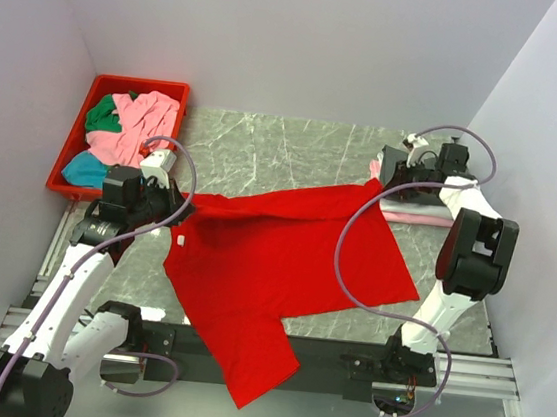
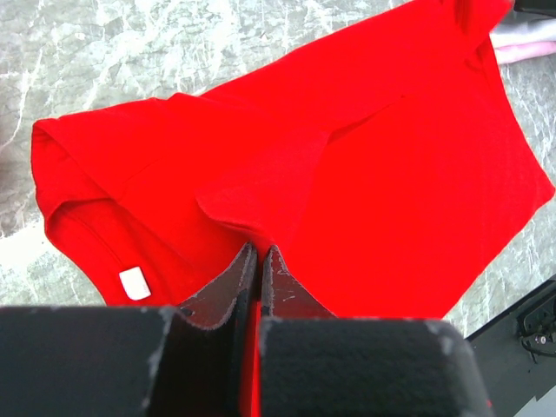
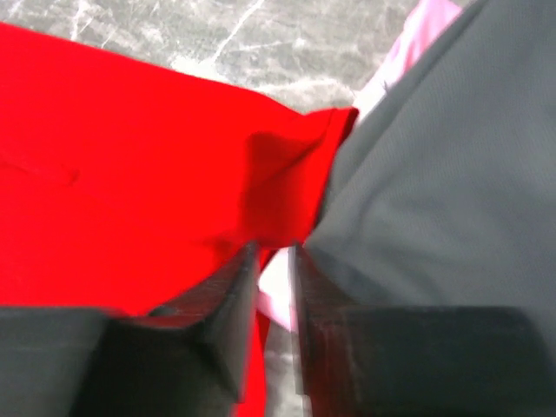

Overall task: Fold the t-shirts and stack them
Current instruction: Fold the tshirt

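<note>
Red t-shirt (image 1: 282,269) lies spread and wrinkled across the middle of the grey marbled worktop (image 1: 265,147). Its near end drapes over the front edge onto the black rail (image 1: 332,354). A small white label (image 2: 135,283) faces up near the shirt's left side.

Left fingers (image 2: 246,278) are pressed together on a raised fold of the red cloth at the shirt's left end, with no gap between them.

Right fingers (image 3: 246,282) sit at the shirt's far right corner and stand slightly apart. Pale pink cloth shows through the narrow gap. The red hem lies against one fingertip; the wrist view does not show whether it is pinched.

That corner touches a folded stack at the right of the worktop: dark grey t-shirt (image 3: 443,174) on top, pink t-shirt (image 3: 421,30) beneath with its edge protruding.

At the far-left corner stands a red plastic bin (image 1: 74,150). It holds a crumpled pink tee (image 1: 146,121), a green tee (image 1: 103,116) and a teal tee (image 1: 85,170).

Plain pale walls enclose three sides.
</note>
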Controlling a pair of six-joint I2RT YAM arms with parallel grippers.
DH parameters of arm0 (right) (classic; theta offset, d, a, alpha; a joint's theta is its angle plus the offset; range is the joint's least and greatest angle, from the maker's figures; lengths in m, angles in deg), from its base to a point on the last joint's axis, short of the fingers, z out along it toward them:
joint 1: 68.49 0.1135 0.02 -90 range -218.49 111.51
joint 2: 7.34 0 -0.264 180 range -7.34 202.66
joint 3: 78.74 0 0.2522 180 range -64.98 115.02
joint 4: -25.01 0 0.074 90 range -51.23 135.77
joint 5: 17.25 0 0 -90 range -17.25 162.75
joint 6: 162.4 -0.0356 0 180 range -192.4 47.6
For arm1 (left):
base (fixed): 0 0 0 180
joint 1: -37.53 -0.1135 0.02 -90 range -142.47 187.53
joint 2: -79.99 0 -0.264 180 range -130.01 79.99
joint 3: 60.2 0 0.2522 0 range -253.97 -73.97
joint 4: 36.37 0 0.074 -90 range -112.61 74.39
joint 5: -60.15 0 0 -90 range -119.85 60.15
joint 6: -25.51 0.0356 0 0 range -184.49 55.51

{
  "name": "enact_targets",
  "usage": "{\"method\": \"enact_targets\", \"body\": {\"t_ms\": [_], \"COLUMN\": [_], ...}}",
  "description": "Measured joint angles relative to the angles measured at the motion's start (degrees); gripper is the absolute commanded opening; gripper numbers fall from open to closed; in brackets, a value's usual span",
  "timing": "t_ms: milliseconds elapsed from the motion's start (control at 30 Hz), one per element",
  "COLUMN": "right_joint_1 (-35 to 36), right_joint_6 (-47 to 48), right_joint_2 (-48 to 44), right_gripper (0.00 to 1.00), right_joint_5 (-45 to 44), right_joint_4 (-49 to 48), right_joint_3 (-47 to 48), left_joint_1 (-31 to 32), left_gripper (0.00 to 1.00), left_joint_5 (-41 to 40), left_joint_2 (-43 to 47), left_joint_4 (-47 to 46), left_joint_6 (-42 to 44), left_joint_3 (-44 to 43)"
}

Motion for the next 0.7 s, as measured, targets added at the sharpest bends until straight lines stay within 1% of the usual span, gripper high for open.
{"method": "enact_targets", "body": {"t_ms": [67, 100, 167, 433, 700], "right_joint_1": [-0.79, -1.16, -2.03, -4.13, -4.44], "right_joint_6": [0.70, 1.07, 1.66, 2.99, 2.99], "right_joint_2": [-1.11, -1.57, -2.38, -4.24, -7.45], "right_gripper": [0.43, 0.49, 0.54, 0.55, 0.55], "right_joint_5": [0.07, 0.13, 0.26, 2.05, 4.63], "right_joint_4": [0.20, 0.37, 0.66, 1.60, 1.90], "right_joint_3": [-1.01, -1.31, -1.68, -2.08, -5.57], "left_joint_1": [0.00, 0.00, 0.00, 0.00, 0.00], "left_gripper": [0.01, 0.01, 0.01, 0.01, 0.01], "left_joint_5": [0.07, 0.13, 0.22, 0.59, 1.57], "left_joint_2": [0.00, 0.00, 0.00, -0.02, -0.02], "left_joint_4": [0.00, 0.00, 0.00, 0.04, 0.11], "left_joint_6": [0.00, 0.00, 0.02, 0.02, -0.04], "left_joint_3": [0.00, 0.00, 0.00, 0.00, 0.00]}}
